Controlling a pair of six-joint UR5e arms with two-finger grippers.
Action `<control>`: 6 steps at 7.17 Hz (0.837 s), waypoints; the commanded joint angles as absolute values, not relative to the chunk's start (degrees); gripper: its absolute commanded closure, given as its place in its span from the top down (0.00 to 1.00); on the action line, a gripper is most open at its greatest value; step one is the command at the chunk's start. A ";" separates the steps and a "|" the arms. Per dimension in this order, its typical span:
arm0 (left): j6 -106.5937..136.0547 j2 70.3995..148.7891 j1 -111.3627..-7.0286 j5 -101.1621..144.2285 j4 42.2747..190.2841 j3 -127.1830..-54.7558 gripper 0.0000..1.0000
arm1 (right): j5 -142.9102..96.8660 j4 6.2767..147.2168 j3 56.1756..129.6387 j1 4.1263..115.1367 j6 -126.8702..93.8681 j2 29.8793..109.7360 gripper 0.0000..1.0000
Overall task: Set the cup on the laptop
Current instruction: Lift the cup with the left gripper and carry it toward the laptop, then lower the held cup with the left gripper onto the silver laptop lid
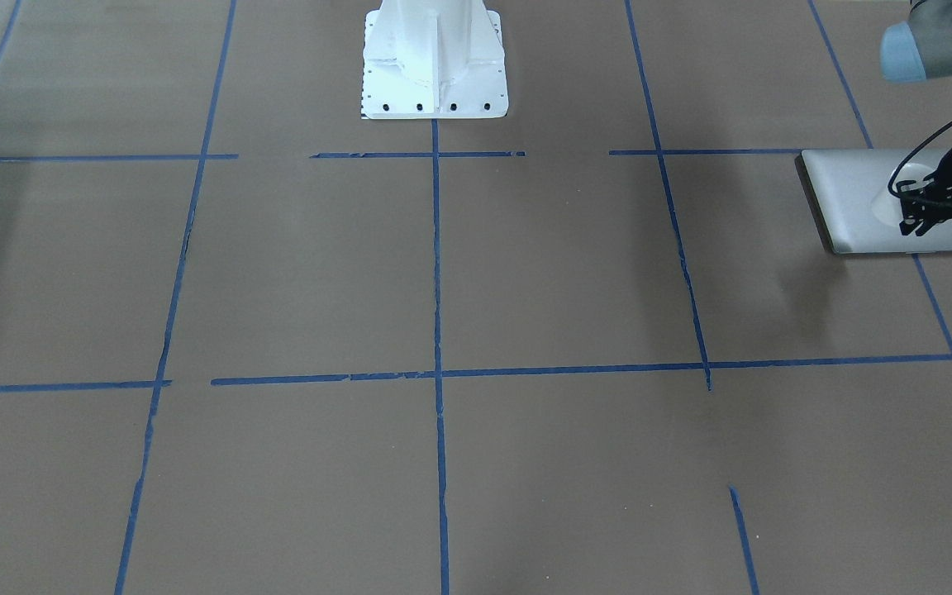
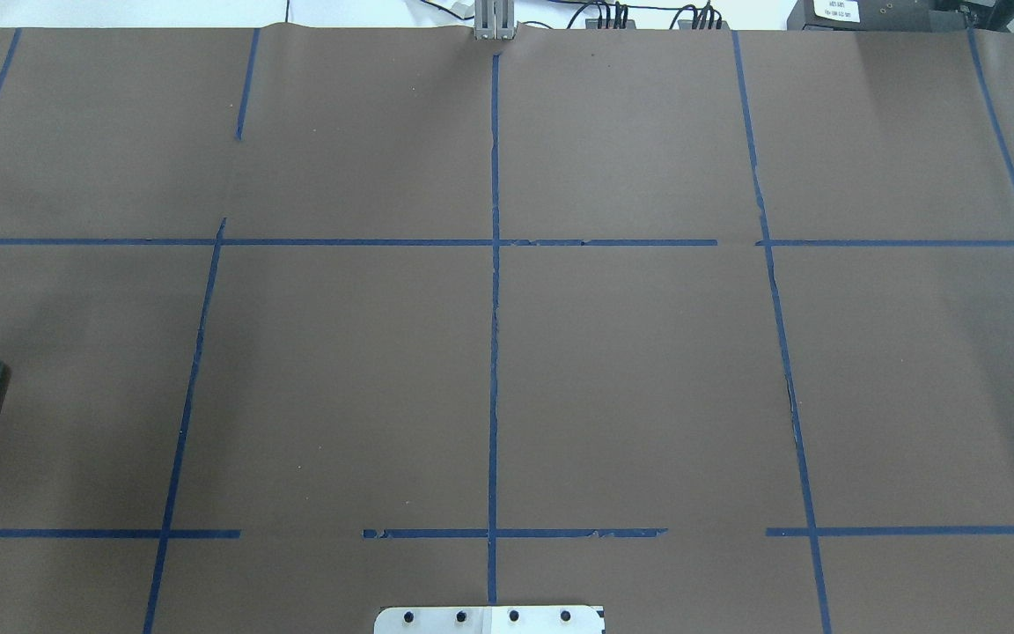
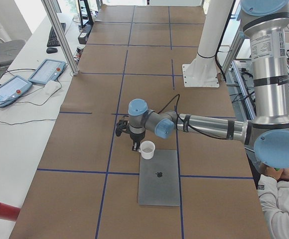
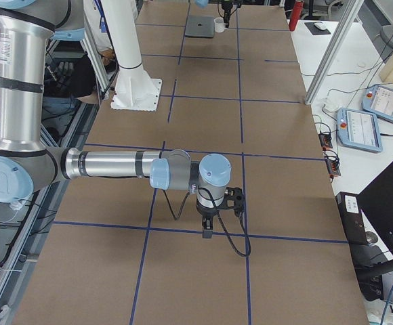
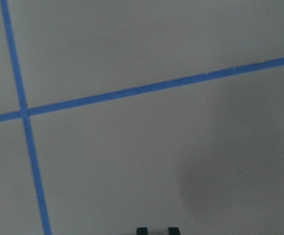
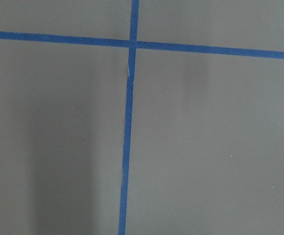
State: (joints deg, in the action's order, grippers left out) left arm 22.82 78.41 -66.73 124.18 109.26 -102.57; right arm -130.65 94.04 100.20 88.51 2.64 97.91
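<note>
Left claw holding the cup; cup's at a corner of the laptop. Likely light, rigid, slick, chippable. Pinch the rim wall.

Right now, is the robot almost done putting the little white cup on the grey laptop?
Nearly. Done: the small white cup has been lifted and brought to the flat silver-grey laptop. In hand: the left gripper holds the cup. Left: bringing it over the laptop, lowering it, letting go and pulling away.
</note>
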 commanded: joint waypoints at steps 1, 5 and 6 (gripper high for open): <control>22.33 75.59 -67.15 124.28 114.74 -97.59 0.00 | -130.69 93.96 100.20 88.51 2.64 97.91 1.00; 23.11 75.15 -67.06 124.45 126.74 -90.53 0.00 | -130.69 93.96 100.20 88.51 2.64 97.91 1.00; 23.03 75.06 -67.06 125.58 126.91 -90.61 0.00 | -130.69 94.04 100.20 88.51 2.64 97.91 1.00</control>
